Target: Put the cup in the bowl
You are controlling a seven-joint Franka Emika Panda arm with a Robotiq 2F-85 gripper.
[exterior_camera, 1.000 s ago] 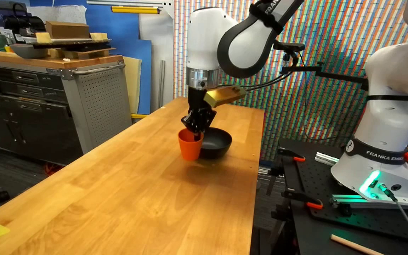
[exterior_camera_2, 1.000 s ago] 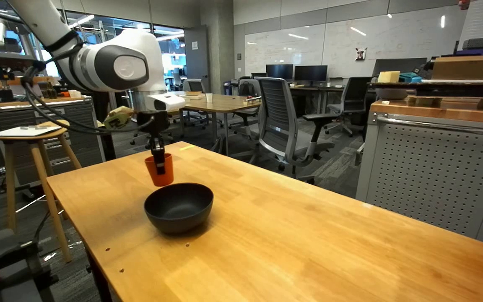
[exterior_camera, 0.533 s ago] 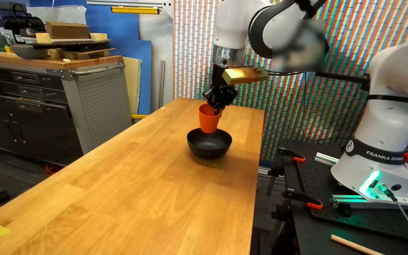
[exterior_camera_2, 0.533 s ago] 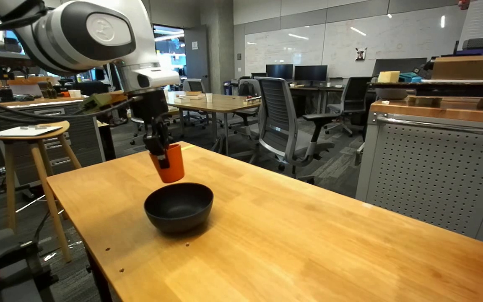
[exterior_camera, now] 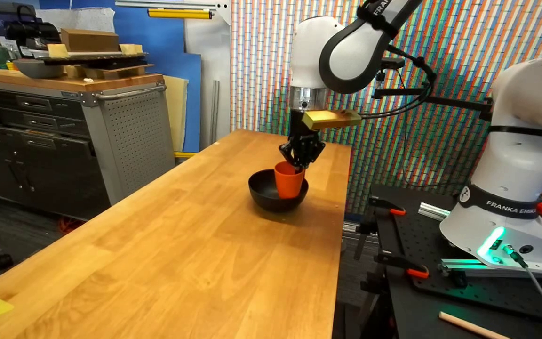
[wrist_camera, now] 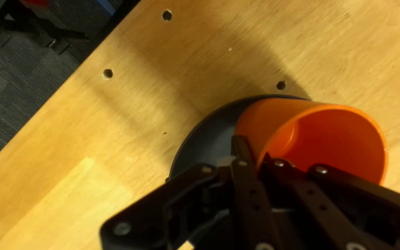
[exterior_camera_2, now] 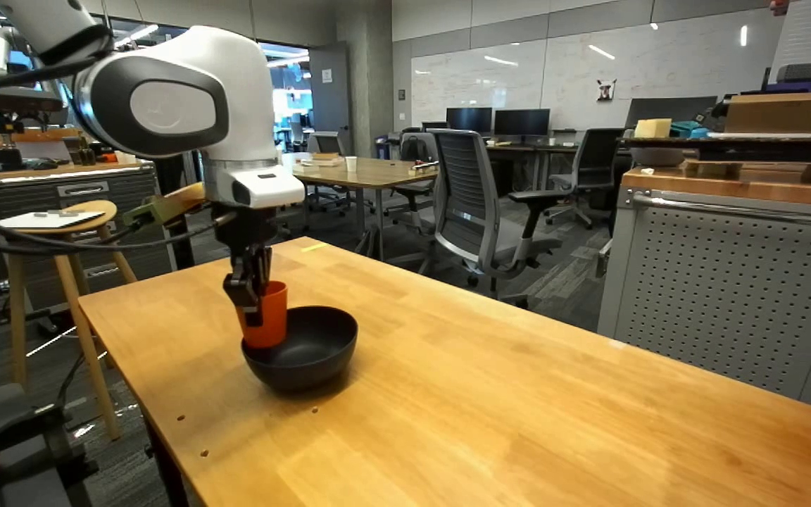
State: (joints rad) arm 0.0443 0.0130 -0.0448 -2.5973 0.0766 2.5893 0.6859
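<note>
Above the table (exterior_camera_2: 518,401), the orange cup (exterior_camera: 289,182) was grasped by the claw (wrist_camera: 255,152). It was held at the mouth of the black bowl (exterior_camera_2: 310,370), contact unclear

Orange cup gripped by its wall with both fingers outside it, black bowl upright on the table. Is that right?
Not quite: the wrist view shows the end effector with one finger inside the orange cup and one outside, pinching its wall. The rest holds.

Smooth plastic-looking cup (exterior_camera: 288,181), matt bowl (exterior_camera_2: 307,373), smooth wooden table (exterior_camera_2: 490,394)
</note>
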